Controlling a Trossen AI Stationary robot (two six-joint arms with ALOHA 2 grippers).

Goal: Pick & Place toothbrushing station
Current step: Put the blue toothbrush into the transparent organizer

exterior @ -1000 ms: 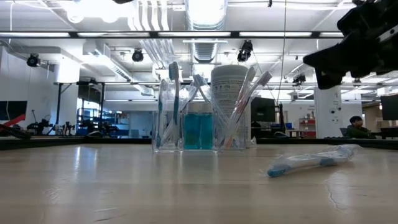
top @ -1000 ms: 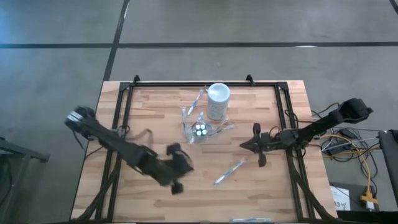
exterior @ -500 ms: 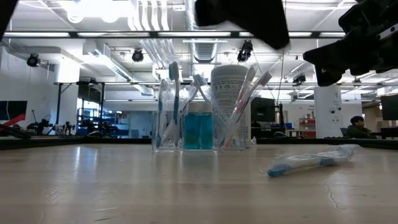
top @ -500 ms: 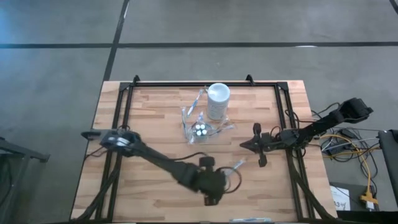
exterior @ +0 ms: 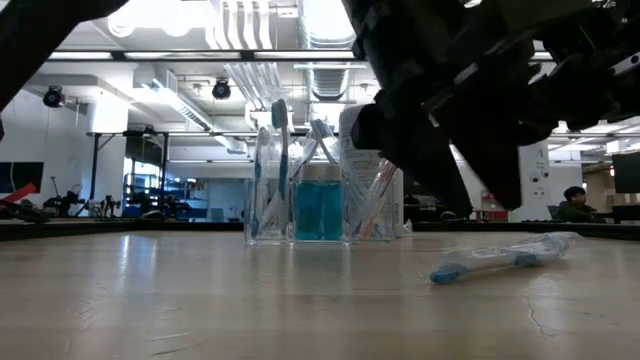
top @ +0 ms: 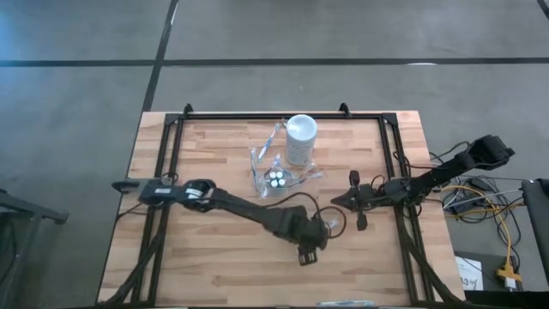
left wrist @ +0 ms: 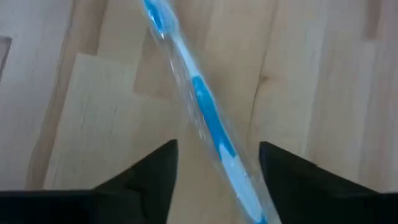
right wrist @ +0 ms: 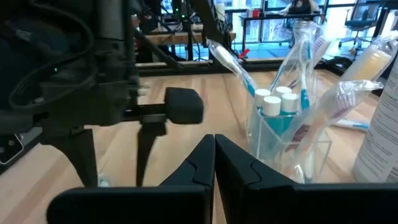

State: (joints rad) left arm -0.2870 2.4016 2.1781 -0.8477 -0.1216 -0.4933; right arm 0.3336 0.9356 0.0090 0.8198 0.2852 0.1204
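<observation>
A loose toothbrush, blue and white in a clear wrapper, lies flat on the wooden table to the right of centre; it also shows in the low view. My left gripper hangs open just above it, pointing steeply down, one finger on each side and touching nothing. Farther back stand the clear holder, with teal tubes and upright toothbrushes, and the white cup. My right gripper is shut and waits at the right side of the table.
The holder and cup lie beyond the loose toothbrush, toward the table's far edge. A black rail frame borders the table. My right arm reaches in from the right edge, its tip close to my left gripper.
My left gripper has swung from the near left part of the table toward the right edge and down, tipping more steeply, until it hangs over the loose toothbrush. The toothbrush has not moved.
</observation>
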